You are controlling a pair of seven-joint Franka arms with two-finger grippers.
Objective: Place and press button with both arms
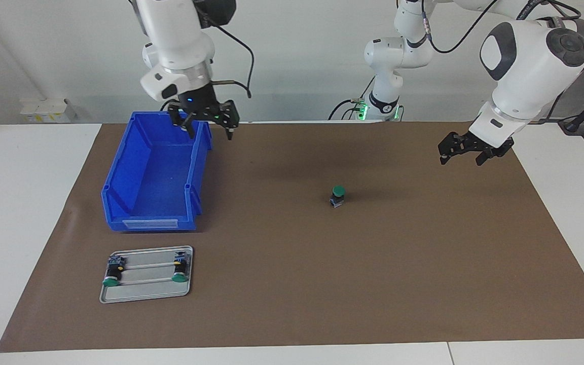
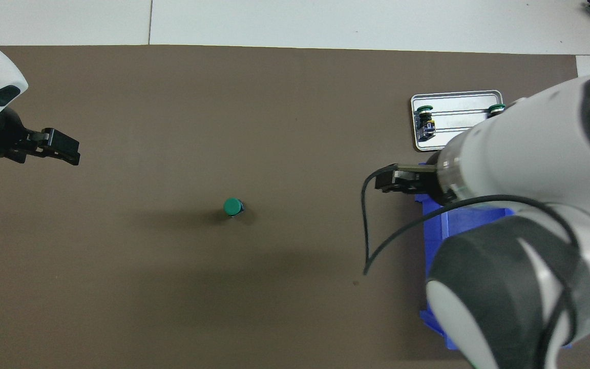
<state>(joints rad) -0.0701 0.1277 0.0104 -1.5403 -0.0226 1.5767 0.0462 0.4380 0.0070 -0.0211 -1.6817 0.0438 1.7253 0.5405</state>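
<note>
I see a table [image 1: 28, 213] covered by a brown mat [image 1: 373, 284], with my two white arms reaching in from the robots' end.

The button [image 1: 338, 195] stands upright on the mat near the table's middle, green cap on top, with nothing touching it. In the overhead view it sits close to the centre of the clock face, just toward 8 o'clock.

My left claw [image 1: 467, 152] hangs in the air over bare mat at the left arm's end of the table, at about 9 o'clock in the overhead view, well apart from the button. Its fingers are spread open and hold nothing.

My right claw [image 1: 210, 125] hangs over the rim of a blue bin [image 1: 155, 177], at the bin's end farther from the robots. Its fingers are also spread open and empty. In the overhead view it lies at about 3 o'clock, and the arm's bulk hides most of the bin.

The bin is open on top and sits on the mat toward the right arm's end of the table. Its floor looks bare.

A small metal tray [image 1: 145, 294] lies flat on the mat, farther from the robots than the bin, at about 2 o'clock in the overhead view. Two more buttons [image 1: 113, 274] of the same kind lie on their sides in it, one at each end, green caps pointing away from the robots.
</note>
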